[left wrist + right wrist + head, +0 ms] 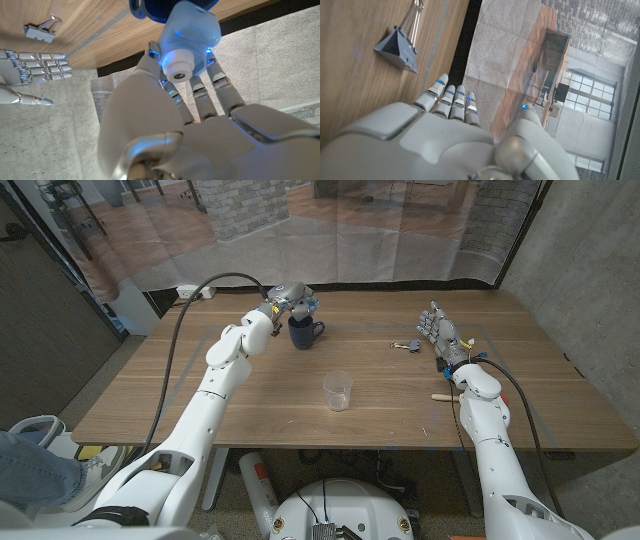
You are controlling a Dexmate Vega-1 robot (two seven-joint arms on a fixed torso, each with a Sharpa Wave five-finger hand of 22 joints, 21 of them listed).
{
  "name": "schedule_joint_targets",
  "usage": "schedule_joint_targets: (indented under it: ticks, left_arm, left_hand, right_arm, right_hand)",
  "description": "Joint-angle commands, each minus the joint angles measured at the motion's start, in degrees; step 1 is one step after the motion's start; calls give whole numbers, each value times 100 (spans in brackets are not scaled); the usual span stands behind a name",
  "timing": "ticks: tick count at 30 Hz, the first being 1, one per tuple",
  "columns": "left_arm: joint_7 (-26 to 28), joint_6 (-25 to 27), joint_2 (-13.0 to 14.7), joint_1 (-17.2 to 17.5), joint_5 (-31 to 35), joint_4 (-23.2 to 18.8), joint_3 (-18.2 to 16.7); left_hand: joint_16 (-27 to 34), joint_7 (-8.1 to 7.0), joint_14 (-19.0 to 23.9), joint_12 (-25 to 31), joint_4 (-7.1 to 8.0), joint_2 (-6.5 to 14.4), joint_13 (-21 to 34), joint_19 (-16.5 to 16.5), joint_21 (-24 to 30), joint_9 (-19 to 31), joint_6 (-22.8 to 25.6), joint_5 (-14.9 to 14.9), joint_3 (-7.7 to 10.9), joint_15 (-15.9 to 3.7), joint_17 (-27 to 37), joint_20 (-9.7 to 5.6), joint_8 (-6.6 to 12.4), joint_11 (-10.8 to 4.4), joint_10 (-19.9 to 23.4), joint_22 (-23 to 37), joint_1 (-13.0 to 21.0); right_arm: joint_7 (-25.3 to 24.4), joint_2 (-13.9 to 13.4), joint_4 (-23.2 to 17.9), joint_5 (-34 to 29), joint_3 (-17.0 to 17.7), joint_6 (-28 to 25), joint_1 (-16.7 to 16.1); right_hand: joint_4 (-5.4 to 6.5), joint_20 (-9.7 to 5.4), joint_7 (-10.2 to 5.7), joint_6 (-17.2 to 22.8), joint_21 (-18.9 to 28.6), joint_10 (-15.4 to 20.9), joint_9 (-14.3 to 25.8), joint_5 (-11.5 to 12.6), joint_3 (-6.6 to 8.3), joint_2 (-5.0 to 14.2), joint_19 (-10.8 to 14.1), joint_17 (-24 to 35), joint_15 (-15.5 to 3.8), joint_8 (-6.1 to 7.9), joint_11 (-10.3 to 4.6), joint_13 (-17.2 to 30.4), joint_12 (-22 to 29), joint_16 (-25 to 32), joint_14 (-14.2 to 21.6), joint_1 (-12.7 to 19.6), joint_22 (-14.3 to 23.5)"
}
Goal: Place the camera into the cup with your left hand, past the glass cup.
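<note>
Left robot hand point(287, 297) stretched far over the blue cup point(302, 332), gripping the camera point(189, 36), right robot hand point(438, 332) spread, fingers straight

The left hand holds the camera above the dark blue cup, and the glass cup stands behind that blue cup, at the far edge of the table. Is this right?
Not quite. The left hand does hold the camera above the dark blue cup, but the head view shows the glass cup in front of it, nearer the robot, mid-table.
</note>
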Motion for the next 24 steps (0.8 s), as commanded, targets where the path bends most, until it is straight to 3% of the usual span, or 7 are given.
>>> schedule_joint_targets:
  ticks: [1,14,19,22,24]
  left_arm:
    - [164,-57,-69,7,-71,230,18]
    - [116,55,-126,249,-98,5,-30]
    - [26,150,-125,292,-31,-105,-15]
    - [62,217,-131,322,46,-159,1]
    - [99,271,-138,342,106,-191,16]
  left_hand:
    - [-45,-47,316,-30,667,-12,299,-72,-65,18,-31,23,735,-1133,-3,8,-29,-31,7,13,-42]
    - [-113,-140,173,-151,711,-118,332,-195,-187,14,-37,43,712,-1094,-9,45,-45,-30,-88,8,-196]
    - [-175,-219,1,-340,838,-323,284,-327,-321,0,-160,-17,583,-1087,-26,172,-131,-56,-257,13,-550]
    - [-334,-354,-402,-523,884,-468,183,-570,-494,-8,-342,-64,528,-969,-136,348,-265,-90,-506,26,-753]
    - [-361,-372,-517,-564,901,-496,151,-655,-549,-7,-434,-55,518,-932,-174,382,-325,-91,-614,31,-815]
  right_arm:
    - [10,7,15,-5,6,16,-12]
    - [39,35,4,11,-22,4,14]
    - [63,30,-6,21,-24,-4,8]
    - [67,22,-14,17,-21,-19,3]
    - [59,20,-17,9,-19,-25,-1]
  right_hand:
    - [8,-106,9,31,-16,37,23,-16,-29,32,39,19,21,14,1,21,5,-16,59,6,26]
    - [7,-97,8,70,-21,111,23,-21,-37,39,112,21,7,28,0,22,29,3,130,13,27]
    - [5,-99,4,84,-26,112,23,-22,-39,41,126,21,0,32,0,22,27,2,138,16,27]
    - [4,-98,4,82,-31,118,23,-22,-40,43,128,21,1,30,5,22,28,2,142,19,28]
    - [4,-99,3,85,-34,115,23,-23,-41,43,131,21,0,30,13,22,25,0,141,20,28]
